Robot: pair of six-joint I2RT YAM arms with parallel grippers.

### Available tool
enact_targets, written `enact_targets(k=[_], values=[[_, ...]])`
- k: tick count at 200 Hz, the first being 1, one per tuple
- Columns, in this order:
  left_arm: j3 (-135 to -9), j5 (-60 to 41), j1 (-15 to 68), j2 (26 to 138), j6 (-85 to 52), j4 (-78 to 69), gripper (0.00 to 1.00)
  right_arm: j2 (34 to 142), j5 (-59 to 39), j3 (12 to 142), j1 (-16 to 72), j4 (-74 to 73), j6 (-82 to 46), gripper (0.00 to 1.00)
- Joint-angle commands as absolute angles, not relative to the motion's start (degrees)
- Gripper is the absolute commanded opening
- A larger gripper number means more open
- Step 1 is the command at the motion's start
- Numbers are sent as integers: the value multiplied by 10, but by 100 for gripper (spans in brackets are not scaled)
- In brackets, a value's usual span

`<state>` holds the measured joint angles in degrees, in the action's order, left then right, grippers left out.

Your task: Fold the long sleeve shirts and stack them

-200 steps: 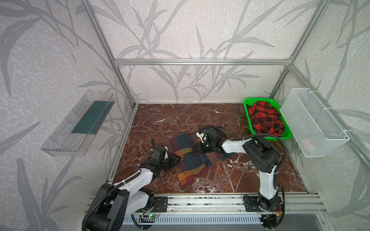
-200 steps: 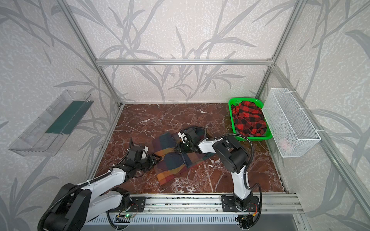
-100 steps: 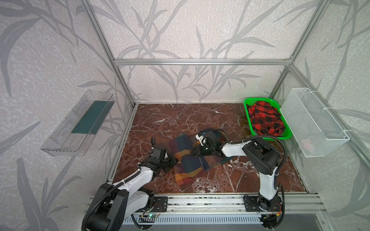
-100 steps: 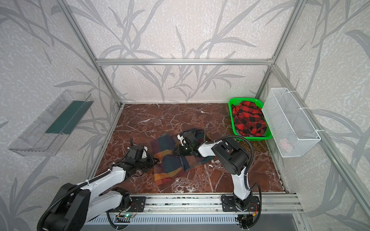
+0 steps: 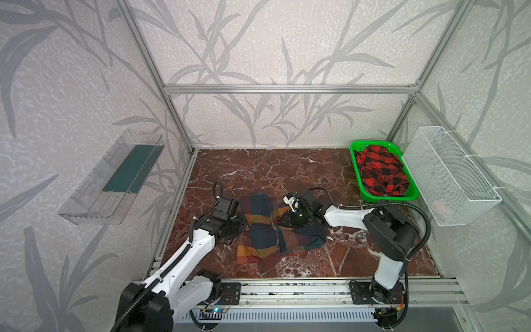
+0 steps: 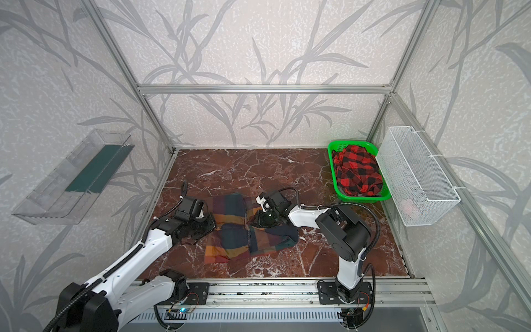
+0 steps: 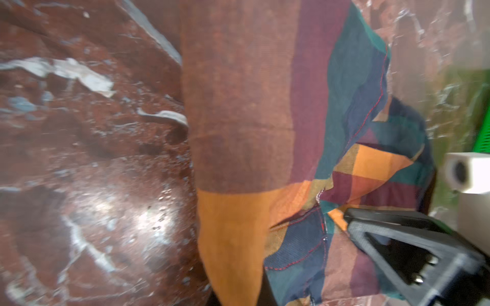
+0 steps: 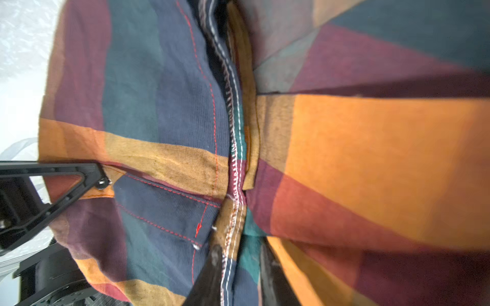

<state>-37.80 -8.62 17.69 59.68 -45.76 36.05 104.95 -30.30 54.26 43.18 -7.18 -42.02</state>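
The left gripper [image 5: 243, 225] has just clamped the block-plaid shirt [image 5: 265, 240] at its edge, ready for folding. Whether the right gripper [image 5: 285, 222] grips is unclear.

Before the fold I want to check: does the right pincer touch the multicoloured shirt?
Touching. The right wrist view shows the right pincer at a seam of the multicoloured shirt, one finger on each side of the cloth, though whether it grips is unclear.

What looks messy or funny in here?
The colourful plaid shirt lies rumpled and lopsided on the marble table, one end bunched toward the right. The red-and-black shirt sits crumpled in the green basket, not folded.
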Motion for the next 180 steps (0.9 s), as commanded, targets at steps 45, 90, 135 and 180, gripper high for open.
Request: enact_targets(k=[45, 90, 135, 180], values=[[-536, -25, 180, 696, -337, 584, 0, 1090, -311, 559, 437, -107, -455, 26], [-588, -2, 193, 716, -317, 649, 0, 1128, -260, 589, 465, -108, -486, 25], [-660, 31, 247, 760, -321, 697, 0, 1172, -238, 621, 501, -114, -528, 24], [-719, 41, 279, 801, -329, 714, 0, 1201, -241, 642, 527, -127, -548, 23]])
